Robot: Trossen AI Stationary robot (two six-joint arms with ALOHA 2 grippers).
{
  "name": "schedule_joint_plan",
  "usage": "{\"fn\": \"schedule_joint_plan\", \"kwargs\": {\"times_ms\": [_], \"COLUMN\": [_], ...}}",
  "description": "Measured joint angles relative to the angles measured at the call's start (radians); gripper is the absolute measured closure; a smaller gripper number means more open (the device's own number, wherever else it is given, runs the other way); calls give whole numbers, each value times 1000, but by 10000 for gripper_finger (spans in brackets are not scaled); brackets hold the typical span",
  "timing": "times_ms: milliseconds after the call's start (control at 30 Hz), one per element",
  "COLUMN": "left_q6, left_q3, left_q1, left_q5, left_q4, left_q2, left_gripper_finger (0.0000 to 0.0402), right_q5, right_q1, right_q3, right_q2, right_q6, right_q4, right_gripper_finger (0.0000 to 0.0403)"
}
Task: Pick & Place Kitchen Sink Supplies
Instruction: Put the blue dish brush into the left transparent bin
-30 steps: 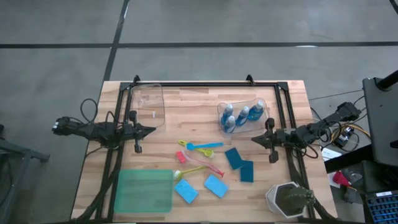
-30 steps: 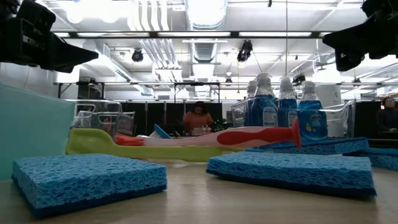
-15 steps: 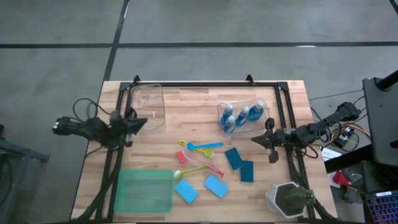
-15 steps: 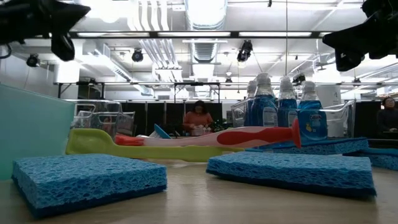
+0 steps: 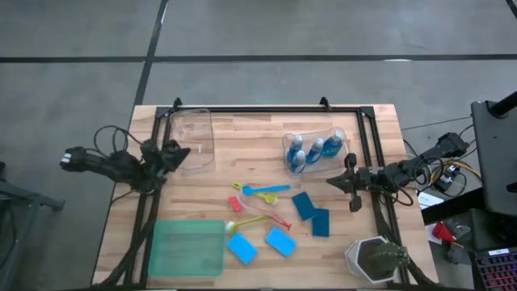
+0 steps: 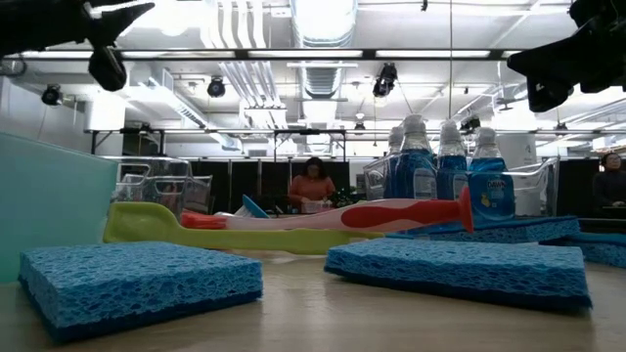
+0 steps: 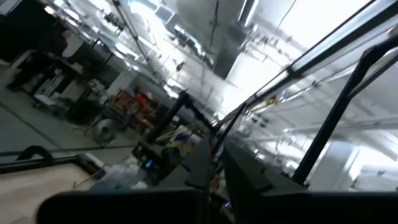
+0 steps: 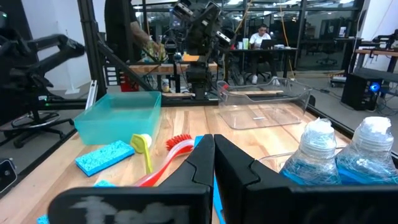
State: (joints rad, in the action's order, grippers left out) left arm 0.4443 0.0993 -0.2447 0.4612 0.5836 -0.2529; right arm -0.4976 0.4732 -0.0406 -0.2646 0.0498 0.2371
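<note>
Blue bottles (image 5: pixel 314 150) stand packed in the clear bin (image 5: pixel 338 134) at upper right; brushes (image 5: pixel 260 192) and sponges (image 5: pixel 280 241) crowd mid-tabletop. The right gripper (image 5: pixel 341 182), fingers pressed together, hovers beside that bin and might clip it descending. The left gripper (image 5: pixel 179 153), spread unclear, hangs over the empty bin (image 5: pixel 192 123).

right end effector (image 8: pixel 213 163) with fingers pressed together, two blue bottles (image 8: pixel 341 158) close by, red brush (image 8: pixel 177 146), yellow-green brush (image 8: pixel 144 149), blue sponge (image 8: pixel 104 156), teal tray (image 8: pixel 118 116), clear bin (image 8: pixel 264 109) on wooden tabletop (image 8: pixel 186 121)
</note>
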Motion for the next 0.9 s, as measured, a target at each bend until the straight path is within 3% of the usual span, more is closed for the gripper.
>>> {"fn": "schedule_joint_plan", "kwargs": {"times_ms": [167,333,433,700,900], "left_q6": [-31,-27,-29,-139,-226], "left_q3": [96,235,336,612,688], "left_q1": [0,1,-1,2,4], "left_q5": [-1,-25,-59,-35,4], "left_q4": [-49,-243,-354,-697,-708], "left_q2": [-227,-455,-581,-858,-1011], "left_gripper_finger": [265,165,127,115,115], "right_q5": [0,0,0,0,0], "right_q1": [0,0,0,0,0], "right_q3": [0,0,0,0,0], "right_q2": [0,0,0,-3,-8], "right_q6": [1,1,0,0,1], "right_q4": [0,0,0,-1,-1], "right_gripper_finger": [394,394,394,394,394]}}
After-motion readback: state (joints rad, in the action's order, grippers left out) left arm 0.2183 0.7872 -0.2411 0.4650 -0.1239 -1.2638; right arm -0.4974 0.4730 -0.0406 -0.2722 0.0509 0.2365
